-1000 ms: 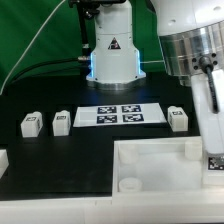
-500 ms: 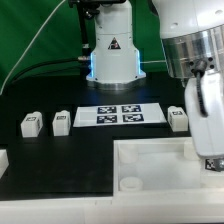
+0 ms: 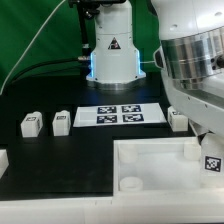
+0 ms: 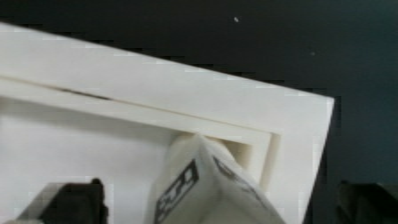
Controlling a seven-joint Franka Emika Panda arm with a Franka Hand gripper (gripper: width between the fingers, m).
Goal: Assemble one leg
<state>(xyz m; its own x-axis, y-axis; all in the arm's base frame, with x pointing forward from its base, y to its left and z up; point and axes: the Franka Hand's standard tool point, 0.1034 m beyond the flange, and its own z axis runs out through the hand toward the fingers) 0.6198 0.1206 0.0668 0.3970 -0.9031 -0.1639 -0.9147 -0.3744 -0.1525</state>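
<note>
Table (image 3: 40, 95): black surface carrying all the parts.
Arm (image 3: 195, 70): large and white, filling the exterior view's right, reaching down over the panel's far right corner.
Panel (image 3: 150, 150): big white rimmed square at the near right; a round socket (image 3: 128, 184) shows at its near left corner.
Marker board (image 3: 120, 115): flat white strip of four tags, lying beyond the panel.
Gripper (image 4: 217, 205): fingers open wide around a tagged leg, upright in the panel's corner (image 4: 294, 120).
Upright leg (image 3: 212, 163): at the panel's right edge, tag facing out.
Loose legs: two left of the marker board (image 3: 31, 124) (image 3: 61, 121), one to its right (image 3: 178, 119).
</note>
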